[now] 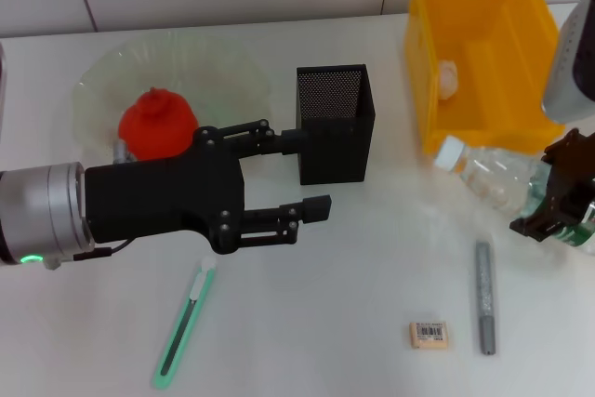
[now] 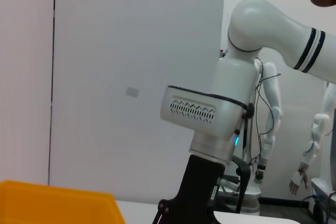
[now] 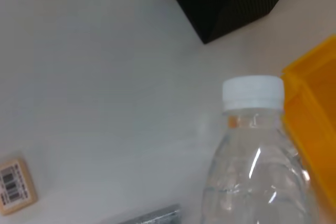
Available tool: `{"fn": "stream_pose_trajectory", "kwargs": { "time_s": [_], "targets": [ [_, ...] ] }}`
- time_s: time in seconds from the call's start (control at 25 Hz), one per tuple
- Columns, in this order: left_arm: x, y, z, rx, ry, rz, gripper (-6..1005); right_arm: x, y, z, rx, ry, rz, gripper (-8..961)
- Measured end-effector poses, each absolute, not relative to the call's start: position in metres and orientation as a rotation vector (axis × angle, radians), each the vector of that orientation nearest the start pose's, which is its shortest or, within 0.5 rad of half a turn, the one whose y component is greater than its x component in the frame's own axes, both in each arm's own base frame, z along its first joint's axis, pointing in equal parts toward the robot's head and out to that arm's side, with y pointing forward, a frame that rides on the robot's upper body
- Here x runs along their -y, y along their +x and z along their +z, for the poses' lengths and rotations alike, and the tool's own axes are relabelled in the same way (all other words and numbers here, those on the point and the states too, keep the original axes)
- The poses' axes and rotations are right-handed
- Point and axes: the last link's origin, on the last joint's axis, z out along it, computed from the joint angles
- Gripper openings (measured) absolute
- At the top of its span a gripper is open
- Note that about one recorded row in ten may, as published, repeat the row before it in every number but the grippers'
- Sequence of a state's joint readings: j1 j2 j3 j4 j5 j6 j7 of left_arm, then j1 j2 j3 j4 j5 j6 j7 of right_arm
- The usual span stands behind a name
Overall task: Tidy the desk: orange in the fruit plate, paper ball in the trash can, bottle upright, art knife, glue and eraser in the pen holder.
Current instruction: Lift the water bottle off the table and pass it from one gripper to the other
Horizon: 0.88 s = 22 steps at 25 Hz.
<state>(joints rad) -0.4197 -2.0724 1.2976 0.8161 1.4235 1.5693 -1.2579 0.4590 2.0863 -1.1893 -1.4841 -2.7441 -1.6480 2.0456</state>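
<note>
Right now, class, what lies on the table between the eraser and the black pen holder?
Nothing: in the head view the stretch from the eraser up to the pen holder is bare white table.

Desk top [image 1: 353,267]: smooth, matt, off-white, with a soft sheen. Pen holder [image 1: 335,123]: black fine metal mesh, matt. Trash can [image 1: 474,53]: opaque yellow plastic, smooth, slightly glossy; paper ball [image 1: 448,79] inside, white, crumpled. Bottle [image 3: 257,171]: clear glossy plastic with bright highlights, white ribbed plastic cap. Fruit plate [image 1: 223,76]: transparent, glassy, faintly rippled. Orange [image 1: 158,125]: saturated orange-red, dull surface. Art knife [image 1: 184,327]: green and white plastic body, smooth. Glue [image 1: 484,297]: grey stick, metallic-looking satin finish. Eraser [image 1: 429,334]: tan, matt, printed barcode label. Left gripper [image 1: 302,174]: matt black body, brushed metal wrist.
</note>
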Motion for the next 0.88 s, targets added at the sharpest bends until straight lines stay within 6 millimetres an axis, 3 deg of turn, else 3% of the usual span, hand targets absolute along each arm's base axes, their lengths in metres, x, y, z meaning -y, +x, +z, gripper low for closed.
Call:
{"fn": "stream_pose_trajectory", "kwargs": {
  "time_s": [0.48, 0.88],
  "targets": [
    [-0.304, -0.186, -0.024, 0.152, -2.852, -1.05, 741, -0.319, 0.209, 0.082, -0.446, -2.57, -0.367, 759],
    [-0.31, -0.188, -0.019, 0.184, -2.79, -1.066, 741, -0.325, 0.199, 0.089, -0.371, -2.508, -0.079, 760]
  ]
}}
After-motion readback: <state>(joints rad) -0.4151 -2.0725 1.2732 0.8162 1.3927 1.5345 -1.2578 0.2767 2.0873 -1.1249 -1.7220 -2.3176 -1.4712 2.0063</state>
